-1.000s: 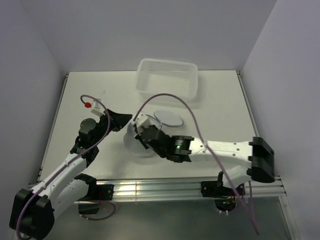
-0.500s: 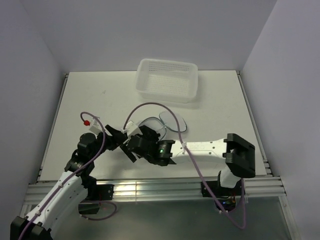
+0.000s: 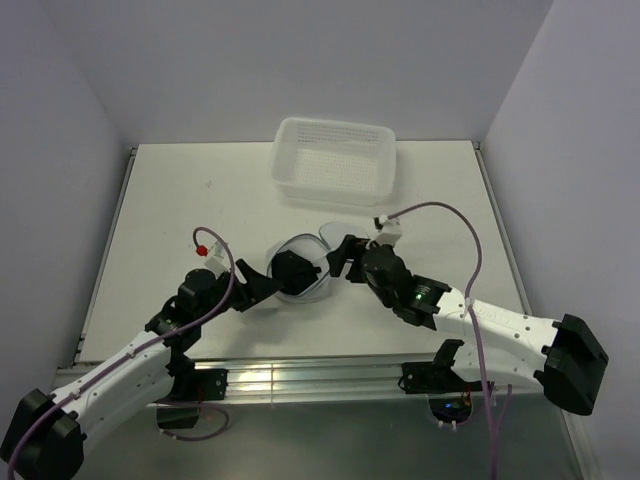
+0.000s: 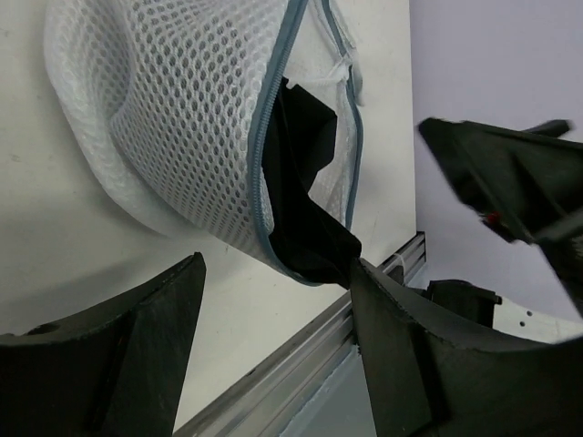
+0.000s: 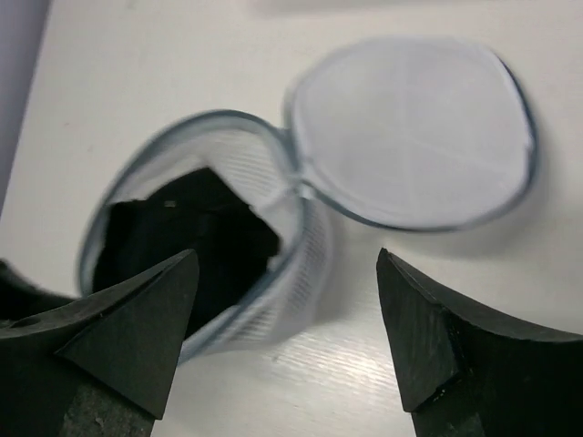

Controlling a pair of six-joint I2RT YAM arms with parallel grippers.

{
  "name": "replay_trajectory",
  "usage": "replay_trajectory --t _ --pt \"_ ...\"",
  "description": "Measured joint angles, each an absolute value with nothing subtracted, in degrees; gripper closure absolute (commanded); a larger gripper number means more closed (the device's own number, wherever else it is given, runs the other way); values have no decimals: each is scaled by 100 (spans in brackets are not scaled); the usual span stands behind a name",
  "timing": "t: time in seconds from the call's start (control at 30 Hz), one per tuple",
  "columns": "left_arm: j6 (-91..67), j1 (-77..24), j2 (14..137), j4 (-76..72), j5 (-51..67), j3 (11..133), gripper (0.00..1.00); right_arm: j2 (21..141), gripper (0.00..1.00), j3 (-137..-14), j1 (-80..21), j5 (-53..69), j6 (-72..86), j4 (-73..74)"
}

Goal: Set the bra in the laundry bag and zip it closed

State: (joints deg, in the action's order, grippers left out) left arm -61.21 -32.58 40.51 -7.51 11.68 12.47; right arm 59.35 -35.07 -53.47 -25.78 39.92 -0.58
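The bra (image 5: 178,237) is lying inside the open laundry bag (image 5: 414,127) on the worktop (image 3: 180,200), my left hand (image 3: 262,287) and right hand (image 3: 345,258) are hovering beside it, wide open and empty, so I am expecting that closing the lid and zipping is coming next.

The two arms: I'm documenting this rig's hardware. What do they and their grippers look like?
Both the left arm and right arm have white links with black joints. A purple cable loops above each; the left one carries a red tag. The left gripper and right gripper have black wedge-shaped fingers. A green light glows on the right arm.
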Motion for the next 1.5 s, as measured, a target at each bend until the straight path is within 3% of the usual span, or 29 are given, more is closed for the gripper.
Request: replay_trajectory --t 0.2,0.53,0.8,0.97,1.1,1.17,1.2,1.27,1.3,1.5 --pt "-6136 -3669 4309 -1031 720 1251 33 5800 6 -2215 -4456 -2246 5374 -648" --pt "-6088 -3723 4602 -1135 202 1253 80 6707 6 -1841 -3437 -1323 6869 -2383" --pt "-6042 -3723 4652 -1105 115 1308 100 7376 11 -1409 -3273 -801 7732 -3551" --pt "-5961 -3723 4595 -958 -16 1356 100 7636 31 -1313 -3140 -860 7811 -3868" --pt "-5889 -3723 4580 -814 -78 1439 100 7968 38 -1496 -2963 -1170 7603 -4106" --pt "-5806 -3723 4582 -722 -128 1518 100 8075 60 -1627 -2923 -1363 7376 -4261" --pt "-5760 -3723 4595 -668 -148 1590 100 8095 83 -1684 -2921 -1448 7238 -4366" --pt "-5666 -3723 4641 -613 -183 1710 100 8088 95 -1769 -2930 -1573 6862 -4582" --pt "-5612 -3723 4692 -611 -198 1785 100 8058 100 -1796 -2958 -1632 6716 -4633" --pt "-5312 -3723 5288 -744 -292 2178 100 6801 100 -1879 -4104 -2408 4864 -4272"
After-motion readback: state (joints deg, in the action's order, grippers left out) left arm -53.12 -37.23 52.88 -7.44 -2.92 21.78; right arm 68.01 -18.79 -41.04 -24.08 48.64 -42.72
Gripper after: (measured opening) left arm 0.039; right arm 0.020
